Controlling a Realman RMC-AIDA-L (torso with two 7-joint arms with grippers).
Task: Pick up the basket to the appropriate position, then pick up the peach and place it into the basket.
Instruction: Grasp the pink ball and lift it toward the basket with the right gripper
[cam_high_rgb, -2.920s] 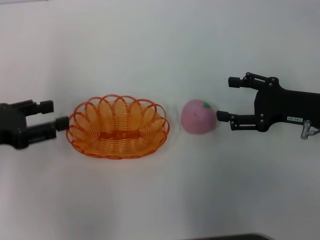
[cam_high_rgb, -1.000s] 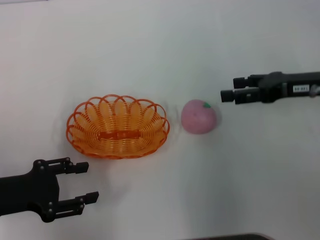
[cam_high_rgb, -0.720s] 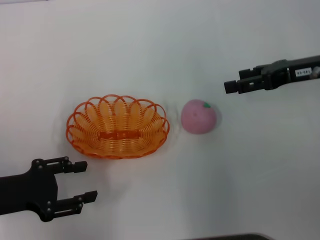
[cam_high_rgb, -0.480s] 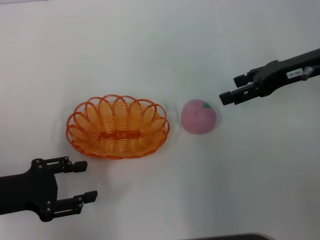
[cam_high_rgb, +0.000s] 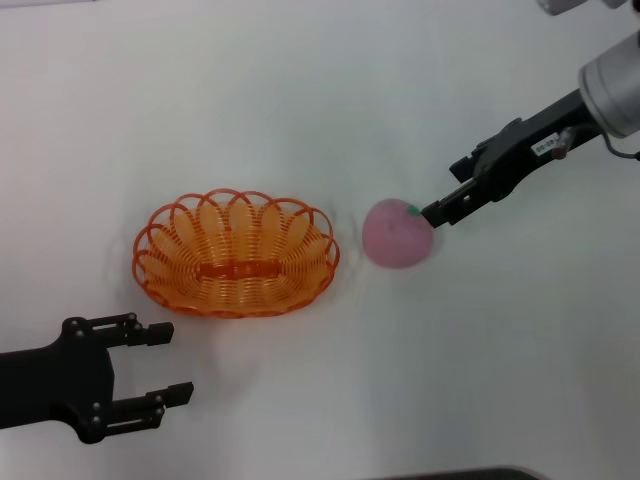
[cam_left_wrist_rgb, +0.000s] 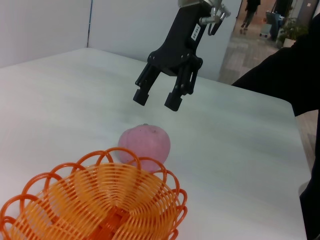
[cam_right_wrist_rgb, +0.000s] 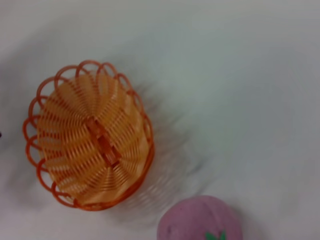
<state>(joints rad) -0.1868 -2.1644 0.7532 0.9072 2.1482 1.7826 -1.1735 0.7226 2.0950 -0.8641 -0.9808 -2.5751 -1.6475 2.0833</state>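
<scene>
- Head view: the white table (cam_high_rgb: 300, 90) carries just two things. The orange basket (cam_high_rgb: 236, 254) sits left of centre with its long axis running left to right and its open side up. The pink peach (cam_high_rgb: 398, 233) rests just beside the basket's right end, apart from it, with its green spot on the upper right of its top.
- Head view: the right hand (cam_high_rgb: 448, 203) slants in from the upper right and its tips sit right at the peach's upper right edge, by the green spot. Its fingers look parted, though from this angle I can't be sure whether they touch the fruit.
- Head view: the left hand (cam_high_rgb: 160, 363) lies low at the near left, in front of the basket and close to it, its two fingers spread wide and pointing right. Nothing lies between basket and peach.
- Left wrist view: the basket (cam_left_wrist_rgb: 95, 205) fills the foreground, and the peach (cam_left_wrist_rgb: 144, 141) sits just behind its scalloped rim. The right hand (cam_left_wrist_rgb: 157, 97) hangs above the peach with its fingers pointing down and spread, and a gap shows between the tips and the fruit. A doorway and a dark shape stand beyond the table's edge.
- Right wrist view: the basket (cam_right_wrist_rgb: 90, 135) is seen from above with its long axis upright in the picture. The peach (cam_right_wrist_rgb: 200, 220) is cut off by the edge, its green spot showing.
</scene>
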